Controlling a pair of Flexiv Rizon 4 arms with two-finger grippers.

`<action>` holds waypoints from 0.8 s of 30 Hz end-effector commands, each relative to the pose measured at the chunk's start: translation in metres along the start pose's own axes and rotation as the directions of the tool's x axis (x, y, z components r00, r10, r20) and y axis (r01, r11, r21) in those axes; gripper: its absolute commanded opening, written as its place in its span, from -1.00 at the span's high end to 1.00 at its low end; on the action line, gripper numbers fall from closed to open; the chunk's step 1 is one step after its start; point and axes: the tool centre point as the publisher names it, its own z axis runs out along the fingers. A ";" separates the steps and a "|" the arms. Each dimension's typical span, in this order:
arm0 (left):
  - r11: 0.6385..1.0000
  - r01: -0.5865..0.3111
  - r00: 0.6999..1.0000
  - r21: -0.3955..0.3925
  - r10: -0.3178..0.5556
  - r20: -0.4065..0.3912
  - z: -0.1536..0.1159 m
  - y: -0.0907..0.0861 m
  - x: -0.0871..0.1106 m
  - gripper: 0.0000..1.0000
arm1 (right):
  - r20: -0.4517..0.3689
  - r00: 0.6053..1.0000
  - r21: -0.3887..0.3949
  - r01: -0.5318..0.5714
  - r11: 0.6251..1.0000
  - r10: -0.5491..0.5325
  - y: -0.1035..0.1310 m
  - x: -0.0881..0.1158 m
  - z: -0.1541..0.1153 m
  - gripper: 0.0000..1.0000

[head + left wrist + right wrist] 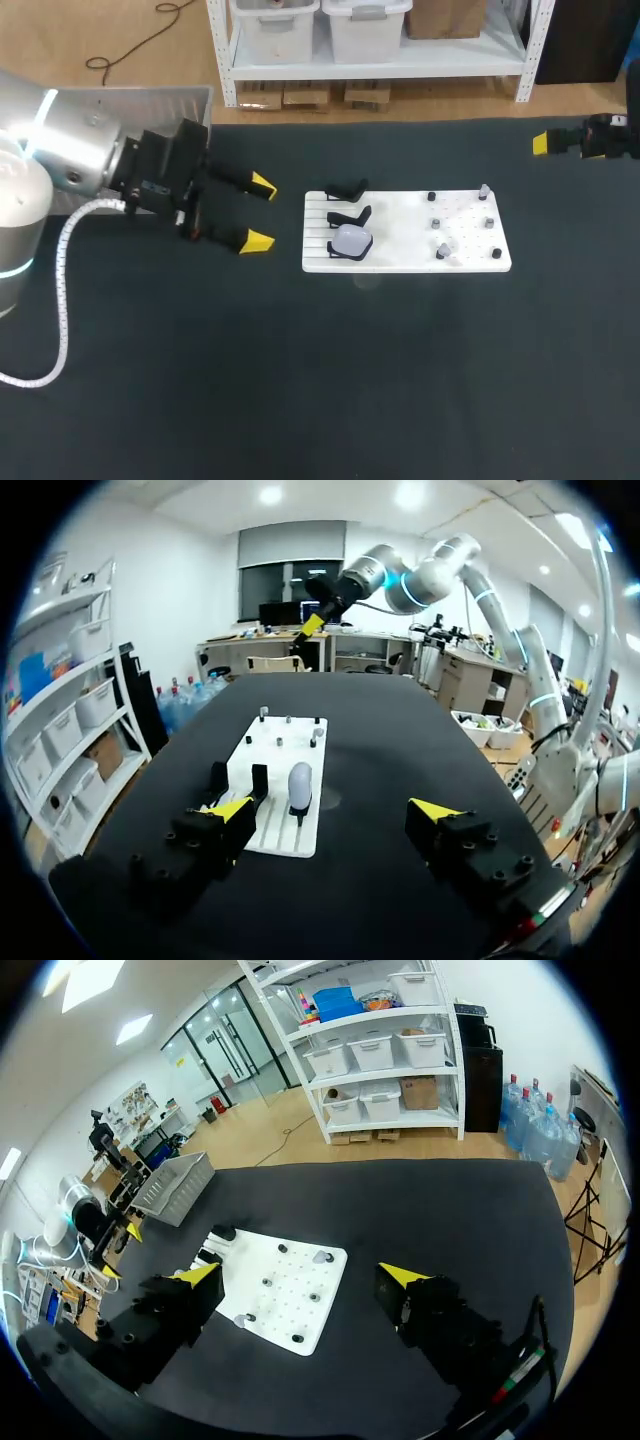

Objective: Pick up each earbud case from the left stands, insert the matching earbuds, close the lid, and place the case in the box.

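A white board [405,232] lies mid-table. Three black stands line its left side, and the nearest one holds a pale earbud case [352,240], lid shut. The other two stands [349,202] are bare. Two small earbuds [443,250] sit on pegs on its right half. My left gripper [258,213] is open just left of the board, level with the stands, holding nothing. In the left wrist view the case [299,785] stands ahead of the open left gripper [333,808]. My right gripper [302,1275] is open and empty, high over the table's far right; one yellow fingertip [540,143] shows there.
A grey mesh box [150,100] stands at the far left behind my left arm, and it appears beyond the board as the box [175,1185] in the right wrist view. Black tabletop [400,380] surrounds the board.
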 end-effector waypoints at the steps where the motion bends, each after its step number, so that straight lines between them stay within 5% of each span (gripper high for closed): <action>1: 0.999 -0.029 1.000 0.040 0.029 -0.001 0.011 0.010 0.002 -1.00 | 0.000 1.000 0.000 0.001 1.000 -0.001 0.000 0.000 0.000 -1.00; 7: 0.997 0.000 0.998 0.079 0.006 -0.067 0.016 0.013 0.003 -1.00 | 0.000 1.000 0.000 0.001 1.000 -0.001 0.000 0.000 0.000 -1.00; 24: 0.997 0.000 0.998 0.079 0.006 -0.067 0.016 0.013 0.003 -1.00 | 0.000 1.000 0.000 0.001 1.000 -0.001 0.000 0.000 0.000 -1.00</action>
